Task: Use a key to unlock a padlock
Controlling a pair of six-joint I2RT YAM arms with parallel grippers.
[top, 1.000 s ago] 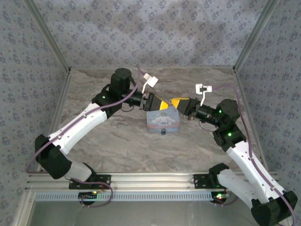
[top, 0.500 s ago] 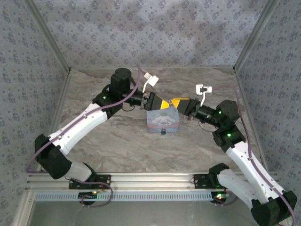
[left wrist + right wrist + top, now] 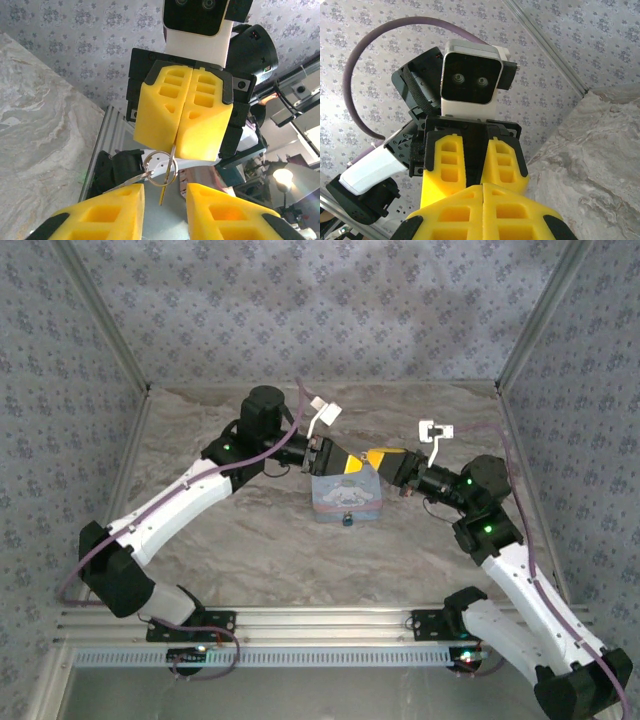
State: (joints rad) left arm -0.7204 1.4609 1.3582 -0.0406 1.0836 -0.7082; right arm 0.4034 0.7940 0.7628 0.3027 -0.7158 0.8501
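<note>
Handover step, I judge: my right tool (image 3: 176,142) clamps the key (image 3: 164,186); my left tool (image 3: 165,207), apart beneath, next needs closing on it.

We overlook the whole table (image 3: 250,540) from above; close wrist views face each other, centring the right gripper (image 3: 176,146) and the left gripper (image 3: 476,175).

tin (image 3: 350,502): rear edge covered by the fingers meeting above it.
padlock (image 3: 347,521): a dark speck at the tin's front from above; I can't make out shackle or keyhole.
key (image 3: 164,187): upper part buried between the right fingers (image 3: 200,120); I see just a thin lower end.
left fingers (image 3: 100,215): cut off by my left wrist view's lower edge.
</note>
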